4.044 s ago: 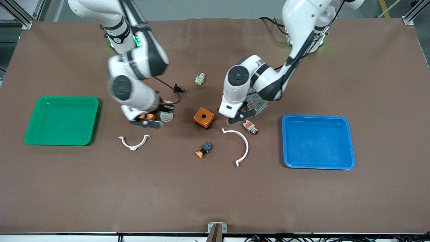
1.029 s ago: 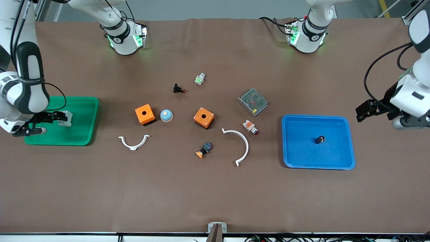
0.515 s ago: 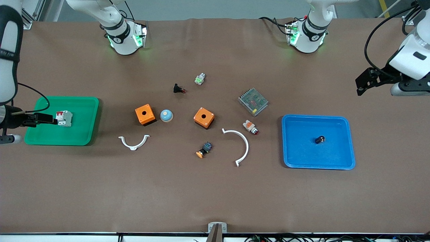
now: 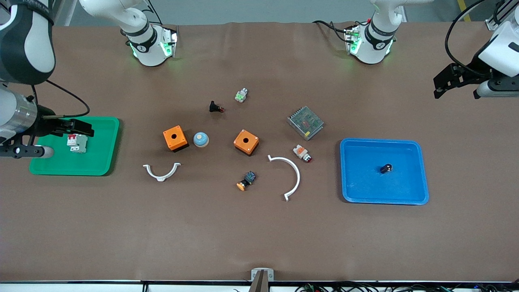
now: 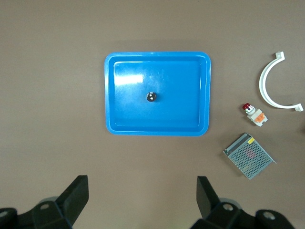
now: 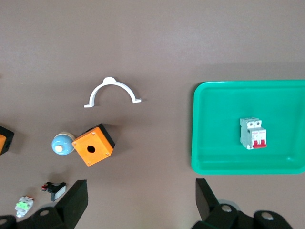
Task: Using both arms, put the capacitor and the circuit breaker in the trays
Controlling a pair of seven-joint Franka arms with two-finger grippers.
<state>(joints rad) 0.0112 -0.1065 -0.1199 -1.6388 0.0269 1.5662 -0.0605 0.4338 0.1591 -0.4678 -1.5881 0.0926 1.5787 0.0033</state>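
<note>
The capacitor [image 4: 386,168], a stubby black cylinder with a silvery end, lies in the blue tray [image 4: 423,172]; it also shows in the left wrist view [image 5: 151,97]. The circuit breaker [image 4: 77,142], white-grey with red levers, lies in the green tray [image 4: 113,146]; it also shows in the right wrist view [image 6: 253,133]. My left gripper [image 4: 440,87] is open and empty, high over the bare table at the left arm's end [image 5: 143,195]. My right gripper [image 4: 81,129] is open and empty, up above the green tray's edge [image 6: 141,198].
Between the trays lie two orange boxes [image 4: 175,138] [image 4: 246,142], a blue dome part [image 4: 200,139], two white curved clips [image 4: 161,171] [image 4: 290,175], a metal mesh unit [image 4: 305,122], a white-orange button part [image 4: 302,153] and several small push-button parts.
Both arms left the table's middle; the capacitor and the breaker now lie released in the trays. In the last second both open grippers have drawn up and away from them.
</note>
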